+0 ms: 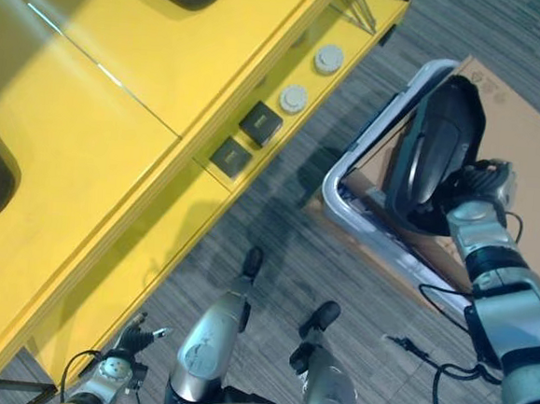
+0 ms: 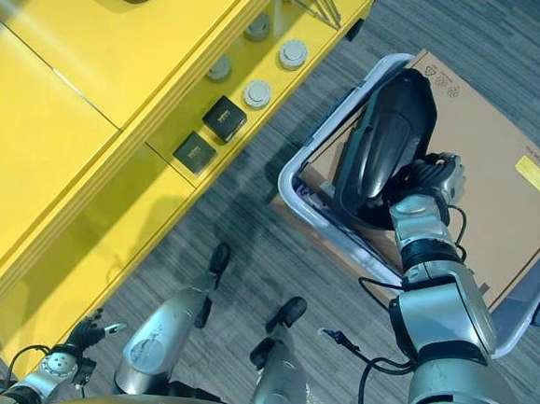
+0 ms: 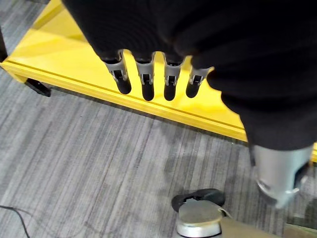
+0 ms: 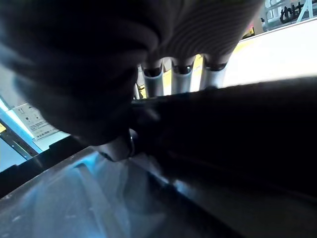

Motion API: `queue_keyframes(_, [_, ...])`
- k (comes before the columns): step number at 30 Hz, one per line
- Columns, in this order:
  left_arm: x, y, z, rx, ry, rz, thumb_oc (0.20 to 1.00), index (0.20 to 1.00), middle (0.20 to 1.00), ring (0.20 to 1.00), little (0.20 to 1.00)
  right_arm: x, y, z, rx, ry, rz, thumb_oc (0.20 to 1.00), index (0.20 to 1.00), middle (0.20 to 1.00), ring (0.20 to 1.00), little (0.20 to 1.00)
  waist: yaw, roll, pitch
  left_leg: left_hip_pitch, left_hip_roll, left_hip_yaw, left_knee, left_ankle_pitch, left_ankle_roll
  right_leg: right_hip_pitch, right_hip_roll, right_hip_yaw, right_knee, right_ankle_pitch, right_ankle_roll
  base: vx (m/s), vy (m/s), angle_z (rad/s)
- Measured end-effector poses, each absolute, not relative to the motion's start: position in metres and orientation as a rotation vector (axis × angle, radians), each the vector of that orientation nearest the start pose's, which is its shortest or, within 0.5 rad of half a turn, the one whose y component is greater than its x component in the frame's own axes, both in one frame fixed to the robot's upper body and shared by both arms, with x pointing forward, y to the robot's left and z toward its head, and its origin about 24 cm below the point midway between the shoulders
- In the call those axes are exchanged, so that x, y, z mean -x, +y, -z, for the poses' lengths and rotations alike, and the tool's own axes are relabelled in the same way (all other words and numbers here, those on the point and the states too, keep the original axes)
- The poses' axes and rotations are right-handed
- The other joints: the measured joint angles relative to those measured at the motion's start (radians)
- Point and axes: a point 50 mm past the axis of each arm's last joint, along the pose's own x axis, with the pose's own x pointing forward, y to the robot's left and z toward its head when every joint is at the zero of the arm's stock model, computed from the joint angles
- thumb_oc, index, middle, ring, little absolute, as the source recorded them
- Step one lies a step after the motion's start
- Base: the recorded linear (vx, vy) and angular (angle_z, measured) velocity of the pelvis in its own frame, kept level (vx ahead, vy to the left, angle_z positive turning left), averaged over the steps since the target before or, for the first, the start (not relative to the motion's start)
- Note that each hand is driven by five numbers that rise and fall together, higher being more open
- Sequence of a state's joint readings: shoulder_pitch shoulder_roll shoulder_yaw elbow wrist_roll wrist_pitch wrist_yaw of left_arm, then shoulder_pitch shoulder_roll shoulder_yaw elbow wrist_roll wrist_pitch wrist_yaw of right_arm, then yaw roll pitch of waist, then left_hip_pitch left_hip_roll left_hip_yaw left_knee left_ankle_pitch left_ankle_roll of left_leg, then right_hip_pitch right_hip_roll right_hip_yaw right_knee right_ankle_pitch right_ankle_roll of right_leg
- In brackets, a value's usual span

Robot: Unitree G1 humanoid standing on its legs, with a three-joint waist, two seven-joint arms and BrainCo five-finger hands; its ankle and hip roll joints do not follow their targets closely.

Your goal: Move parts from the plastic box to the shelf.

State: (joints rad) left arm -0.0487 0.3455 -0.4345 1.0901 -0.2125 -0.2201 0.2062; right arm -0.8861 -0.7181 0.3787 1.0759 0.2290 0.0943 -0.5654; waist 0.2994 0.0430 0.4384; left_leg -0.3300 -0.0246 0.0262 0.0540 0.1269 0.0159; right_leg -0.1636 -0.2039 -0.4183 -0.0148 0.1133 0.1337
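The right hand (image 2: 433,180) curls its fingers round the edge of a large black part (image 2: 384,141), which stands tilted in the plastic box (image 2: 298,200) on the floor, over a cardboard carton (image 2: 497,173). The left hand (image 3: 153,79) hangs with relaxed, straight fingers near the yellow shelf (image 1: 166,91), whose lower ledge carries small black blocks (image 1: 260,123) and white discs (image 1: 294,98).

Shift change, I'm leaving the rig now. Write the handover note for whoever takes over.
Right hand: curled round the edge of a large black part, closing on it in the plastic box.
Left hand: idle, fingers straight, low beside the yellow shelf.
On the shelf: two black blocks, several white round parts, other dark parts at its far edges.
Left: carry the black part to the shelf and set it down. A large cardboard carton is also in the box.
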Motion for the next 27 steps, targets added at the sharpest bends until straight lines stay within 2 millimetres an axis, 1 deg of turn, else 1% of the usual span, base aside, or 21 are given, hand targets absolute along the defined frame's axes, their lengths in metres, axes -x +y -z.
queue_keyframes(3, [-0.154, 0.235, 0.127, -0.425, 0.782, -0.065, 1.000, 1.000, 1.000, 1.000, 1.000, -0.356, -0.336, -0.134, 0.679, 0.161, 0.785, 0.200, 0.200, 0.200, 0.200, 0.200, 0.000, -0.001, -0.001, 0.035, 0.000, 0.000, -0.006, -0.001, -0.001, 0.039, 0.001, -0.003, -0.010, 0.001, 0.000, 0.03, -0.072, 0.02])
queue_keyframes(6, [-0.167, 0.233, 0.117, -0.417, 0.690, -0.049, 1.000, 1.000, 1.000, 1.000, 1.000, -0.350, -0.336, -0.124, 0.650, 0.167, 0.779, 0.200, 0.200, 0.200, 0.200, 0.200, 0.000, -0.003, -0.004, 0.089, 0.001, 0.000, -0.028, -0.005, -0.009, 0.090, 0.005, -0.005, -0.027, 0.000, 0.002, 0.05, -0.086, 0.00])
queue_keyframes(8, [-0.174, 0.232, 0.110, -0.411, 0.641, -0.040, 1.000, 1.000, 1.000, 1.000, 1.000, -0.346, -0.336, -0.118, 0.613, 0.166, 0.781, 0.200, 0.200, 0.200, 0.200, 0.200, -0.002, -0.013, -0.026, 0.101, 0.002, 0.001, -0.043, -0.004, -0.017, 0.100, 0.009, -0.004, -0.041, 0.007, 0.002, 0.05, -0.079, -0.03])
queue_keyframes(11, [-0.185, 0.229, 0.097, -0.399, 0.564, -0.014, 1.000, 1.000, 1.000, 1.000, 1.000, -0.338, -0.335, -0.106, 0.539, 0.156, 0.792, 0.200, 0.200, 0.200, 0.200, 0.200, -0.008, -0.035, -0.060, 0.132, 0.004, 0.005, -0.049, 0.002, -0.011, 0.138, 0.016, -0.004, -0.067, 0.019, -0.001, 0.03, -0.085, -0.02])
queue_keyframes(12, [-0.185, 0.229, 0.097, -0.399, 0.564, -0.014, 1.000, 1.000, 1.000, 1.000, 1.000, -0.338, -0.335, -0.106, 0.539, 0.156, 0.792, 0.200, 0.200, 0.200, 0.200, 0.200, -0.008, -0.035, -0.060, 0.132, 0.004, 0.005, -0.049, 0.002, -0.011, 0.138, 0.016, -0.004, -0.067, 0.019, -0.001, 0.02, -0.082, 0.02])
queue_keyframes(13, [-0.194, 0.224, 0.083, -0.368, 0.487, 0.010, 1.000, 1.000, 1.000, 1.000, 1.000, -0.332, -0.328, -0.105, 0.510, 0.103, 0.776, 0.200, 0.200, 0.200, 0.200, 0.200, -0.025, -0.048, -0.080, 0.171, 0.006, 0.006, -0.060, -0.001, -0.014, 0.175, 0.017, -0.004, -0.067, 0.014, 0.001, 0.09, -0.091, 0.00])
queue_keyframes(14, [-0.198, 0.221, 0.077, -0.351, 0.456, 0.025, 1.000, 1.000, 1.000, 1.000, 1.000, -0.328, -0.321, -0.103, 0.518, 0.070, 0.757, 0.200, 0.200, 0.200, 0.200, 0.200, -0.030, -0.062, -0.120, 0.176, 0.008, 0.011, -0.064, -0.006, -0.020, 0.176, 0.019, 0.000, -0.067, 0.008, 0.002, 0.07, -0.078, -0.03])
queue_keyframes(15, [-0.199, 0.219, 0.074, -0.343, 0.447, 0.031, 1.000, 1.000, 1.000, 1.000, 1.000, -0.326, -0.318, -0.104, 0.516, 0.051, 0.747, 0.200, 0.200, 0.200, 0.200, 0.200, -0.035, -0.069, -0.138, 0.180, 0.010, 0.015, -0.069, -0.009, -0.025, 0.175, 0.020, 0.003, -0.067, 0.007, 0.001, 0.10, -0.081, -0.20])
queue_keyframes(16, [-0.203, 0.215, 0.067, -0.316, 0.421, 0.048, 1.000, 1.000, 1.000, 1.000, 1.000, -0.323, -0.311, -0.110, 0.494, -0.002, 0.732, 0.200, 0.200, 0.200, 0.200, 0.200, -0.042, -0.076, -0.148, 0.205, 0.013, 0.029, -0.077, -0.006, -0.020, 0.189, 0.023, 0.017, -0.067, 0.007, 0.001, 0.06, -0.038, -0.24])
queue_keyframes(17, [-0.205, 0.212, 0.064, -0.300, 0.411, 0.064, 1.000, 1.000, 1.000, 1.000, 1.000, -0.321, -0.308, -0.112, 0.492, -0.023, 0.728, 0.200, 0.200, 0.200, 0.200, 0.200, -0.049, -0.081, -0.156, 0.218, 0.015, 0.036, -0.076, -0.010, -0.023, 0.199, 0.024, 0.025, -0.067, 0.005, 0.000, 0.13, -0.053, -0.24])
queue_keyframes(19, [-0.208, 0.207, 0.060, -0.277, 0.398, 0.087, 1.000, 1.000, 1.000, 1.000, 1.000, -0.317, -0.305, -0.112, 0.480, -0.039, 0.728, 0.200, 0.200, 0.200, 0.200, 0.200, -0.063, -0.090, -0.187, 0.228, 0.017, 0.042, -0.082, -0.021, -0.031, 0.203, 0.024, 0.030, -0.067, 0.002, -0.002, 0.10, -0.031, -0.13])
queue_keyframes(20, [-0.212, 0.204, 0.054, -0.252, 0.392, 0.103, 1.000, 1.000, 1.000, 1.000, 1.000, -0.312, -0.304, -0.112, 0.455, -0.044, 0.736, 0.200, 0.200, 0.200, 0.200, 0.200, -0.071, -0.093, -0.192, 0.243, 0.019, 0.051, -0.089, -0.019, -0.029, 0.210, 0.026, 0.038, -0.067, 0.002, -0.003, 0.09, -0.010, -0.28])
queue_keyframes(21, [-0.212, 0.199, 0.047, -0.202, 0.382, 0.137, 1.000, 1.000, 1.000, 1.000, 1.000, -0.303, -0.300, -0.107, 0.412, -0.048, 0.737, 0.200, 0.200, 0.200, 0.200, 0.200, -0.089, -0.100, -0.216, 0.276, 0.022, 0.063, -0.111, -0.018, -0.029, 0.222, 0.027, 0.057, -0.067, 0.001, -0.003, 0.10, -0.012, -0.24])
queue_keyframes(22, [-0.214, 0.196, 0.045, -0.166, 0.394, 0.153, 1.000, 1.000, 1.000, 1.000, 1.000, -0.298, -0.300, -0.101, 0.410, -0.036, 0.733, 0.200, 0.200, 0.200, 0.200, 0.200, -0.100, -0.099, -0.221, 0.291, 0.021, 0.066, -0.113, -0.020, -0.029, 0.238, 0.025, 0.057, -0.067, -0.003, -0.002, 0.09, -0.012, -0.25])
queue_keyframes(24, [-0.218, 0.189, 0.039, -0.079, 0.405, 0.186, 1.000, 1.000, 1.000, 1.000, 1.000, -0.287, -0.296, -0.088, 0.375, -0.006, 0.730, 0.200, 0.200, 0.200, 0.200, 0.200, -0.120, -0.101, -0.256, 0.313, 0.023, 0.083, -0.133, -0.022, -0.023, 0.238, 0.025, 0.076, -0.067, -0.004, -0.002, 0.03, -0.009, -0.23])
queue_keyframes(25, [-0.220, 0.185, 0.036, -0.035, 0.406, 0.207, 1.000, 1.000, 1.000, 1.000, 1.000, -0.285, -0.293, -0.081, 0.366, 0.014, 0.724, 0.200, 0.200, 0.200, 0.200, 0.200, -0.132, -0.099, -0.267, 0.317, 0.024, 0.088, -0.133, -0.022, -0.023, 0.238, 0.026, 0.085, -0.067, -0.004, -0.002, 0.03, -0.012, -0.24])
queue_keyframes(27, [-0.229, 0.172, 0.029, 0.049, 0.402, 0.255, 1.000, 1.000, 1.000, 1.000, 1.000, -0.279, -0.290, -0.068, 0.354, 0.058, 0.716, 0.200, 0.200, 0.200, 0.200, 0.200, -0.169, -0.089, -0.285, 0.321, 0.024, 0.092, -0.134, -0.023, -0.020, 0.237, 0.019, 0.090, -0.068, -0.004, -0.002, 0.02, -0.014, -0.17])
